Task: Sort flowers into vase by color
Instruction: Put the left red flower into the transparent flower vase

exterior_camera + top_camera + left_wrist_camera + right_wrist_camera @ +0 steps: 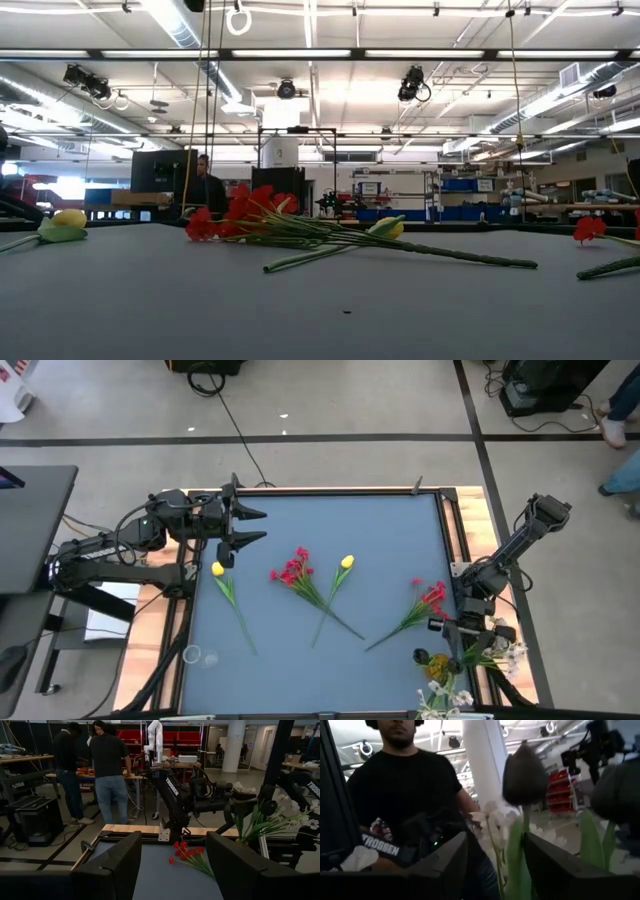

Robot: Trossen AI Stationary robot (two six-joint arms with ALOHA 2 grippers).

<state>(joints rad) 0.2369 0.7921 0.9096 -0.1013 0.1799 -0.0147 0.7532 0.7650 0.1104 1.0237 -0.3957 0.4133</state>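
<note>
Vase [440,660] sits at the table's near right corner, mostly hidden under the right arm. White blossom sprays [443,698] and green stems stick out of it; from the right wrist a dark bud [524,768] on a green stem stands upright just ahead of the fingers, white blossoms [485,817] behind it. Vase material can't be made out.

Still loose on the matte grey-blue table [330,520], wood-edged:
- yellow tulip [218,569] far left, thin green stem running toward the near edge
- red blossom cluster [292,567] centre-left, several stems bundled
- second yellow tulip [346,562] just right of it; its stem crosses the red cluster's stems
- second red cluster [430,596] at right, near the right arm

Left gripper [250,525] hovers over the far left of the table, just beyond the left tulip, fingers spread, holding nothing.
Right gripper [462,650] is over the vase at the near right; fingers [445,857] spread, the bud's stem between them, not pinched.

People stand in the room beyond the table.
</note>
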